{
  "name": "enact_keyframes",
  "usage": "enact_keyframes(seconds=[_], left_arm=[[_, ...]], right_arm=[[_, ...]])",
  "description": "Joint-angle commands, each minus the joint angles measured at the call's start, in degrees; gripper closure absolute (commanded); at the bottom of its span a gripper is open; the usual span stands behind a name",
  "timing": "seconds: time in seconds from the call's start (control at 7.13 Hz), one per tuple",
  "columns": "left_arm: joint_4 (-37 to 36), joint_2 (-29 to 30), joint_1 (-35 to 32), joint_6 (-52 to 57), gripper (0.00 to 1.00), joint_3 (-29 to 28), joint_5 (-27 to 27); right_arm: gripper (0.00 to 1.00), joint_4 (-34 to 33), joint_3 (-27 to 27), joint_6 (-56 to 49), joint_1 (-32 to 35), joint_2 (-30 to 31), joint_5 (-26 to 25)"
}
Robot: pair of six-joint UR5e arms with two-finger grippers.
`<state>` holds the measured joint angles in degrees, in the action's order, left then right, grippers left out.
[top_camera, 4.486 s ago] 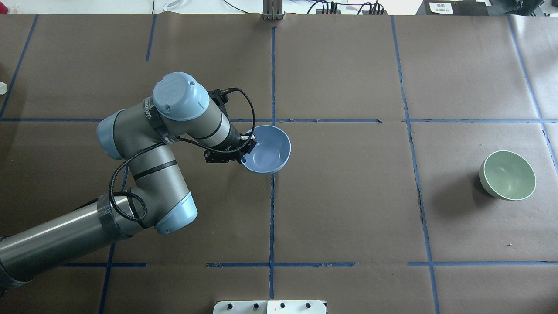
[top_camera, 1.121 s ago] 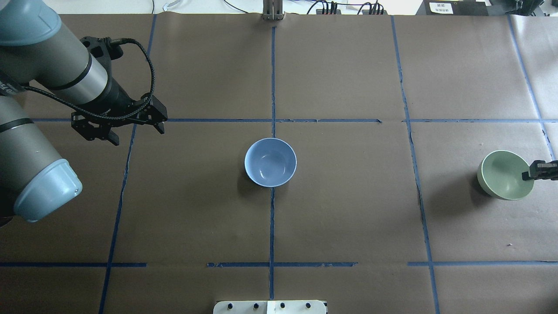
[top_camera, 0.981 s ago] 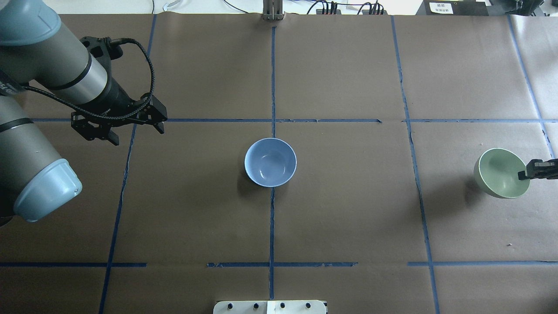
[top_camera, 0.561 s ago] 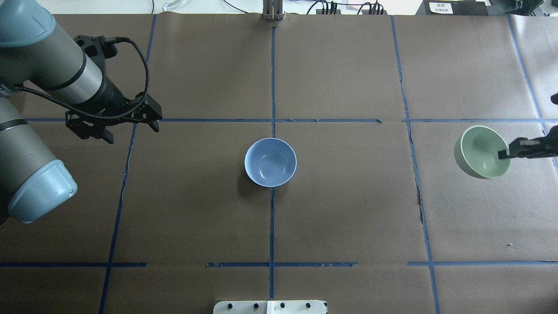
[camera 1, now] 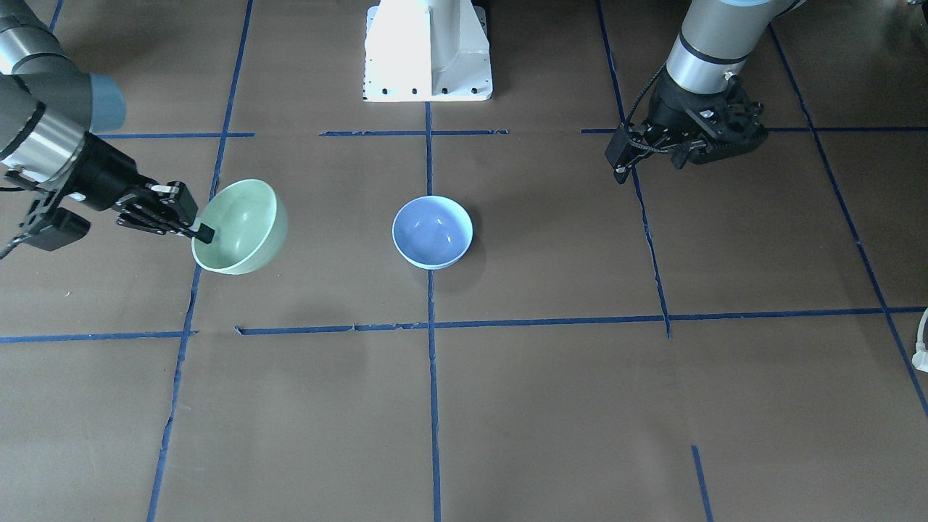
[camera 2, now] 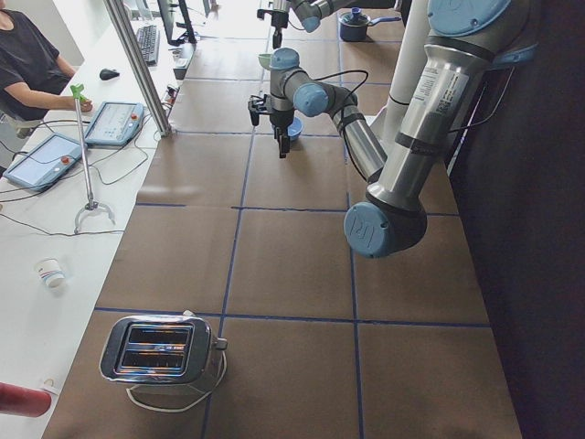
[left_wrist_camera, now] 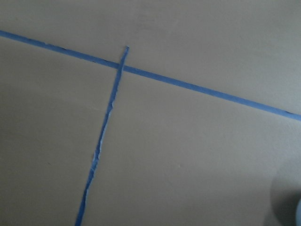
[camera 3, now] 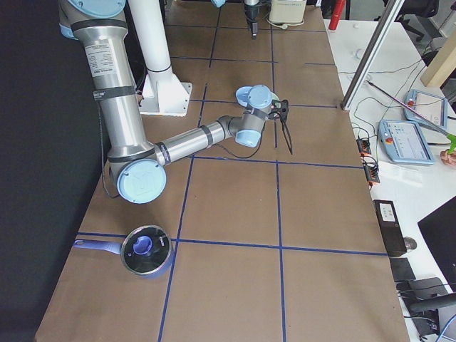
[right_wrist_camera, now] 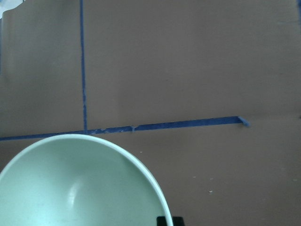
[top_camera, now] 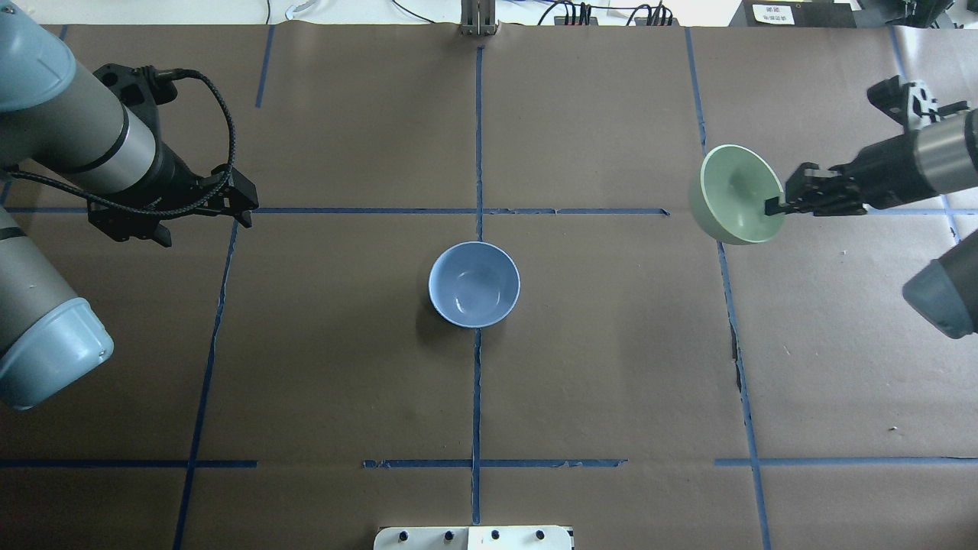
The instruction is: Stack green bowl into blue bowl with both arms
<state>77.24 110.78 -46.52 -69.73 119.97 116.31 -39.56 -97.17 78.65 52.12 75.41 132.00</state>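
Observation:
The blue bowl [top_camera: 474, 284] stands upright at the table's centre, on the middle tape line; it also shows in the front view [camera 1: 432, 232]. My right gripper [top_camera: 773, 208] is shut on the near rim of the green bowl [top_camera: 733, 195] and holds it tilted above the table, right of the blue bowl. The front view shows the green bowl [camera 1: 243, 225] and the right gripper [camera 1: 203, 233] at its left. The right wrist view shows the green bowl's inside [right_wrist_camera: 80, 188]. My left gripper [top_camera: 205, 228] is open and empty, far left of the blue bowl.
The brown paper table bears a grid of blue tape lines [top_camera: 477, 153]. The white pedestal base [camera 1: 428, 51] stands at the robot's side. A toaster [camera 2: 164, 352] sits at the left end, a lidded pot [camera 3: 146, 251] at the right end.
My left gripper let go of the blue bowl at the centre and drew back left. My right gripper took the green bowl's rim, lifted it and carried it leftwards and away from the robot.

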Motion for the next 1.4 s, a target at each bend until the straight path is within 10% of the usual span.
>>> enact_keyframes(seconds=[0.0, 0.84, 0.98, 1.12, 1.26], left_arm=[[0.7, -1.8, 0.1, 0.0, 0.00, -0.3, -0.2], [0.6, -3.5, -0.1, 0.2, 0.00, 0.1, -0.1], [0.6, -3.5, -0.1, 0.2, 0.00, 0.1, -0.1], [0.6, -3.5, -0.1, 0.2, 0.00, 0.1, -0.2], [0.6, -3.8, -0.1, 0.2, 0.00, 0.1, -0.2]], right_arm=[[1.00, -0.3, 0.2, 5.7, -12.8, -5.8, -14.3], [0.98, -7.5, 1.2, 5.6, -23.6, -11.6, -27.6], [0.78, -7.5, 1.2, 5.8, -23.6, -12.0, -28.1], [0.01, -8.2, 1.5, 5.7, -23.2, -12.6, -30.7], [0.00, -8.6, 1.6, 5.7, -23.2, -12.7, -31.7]])
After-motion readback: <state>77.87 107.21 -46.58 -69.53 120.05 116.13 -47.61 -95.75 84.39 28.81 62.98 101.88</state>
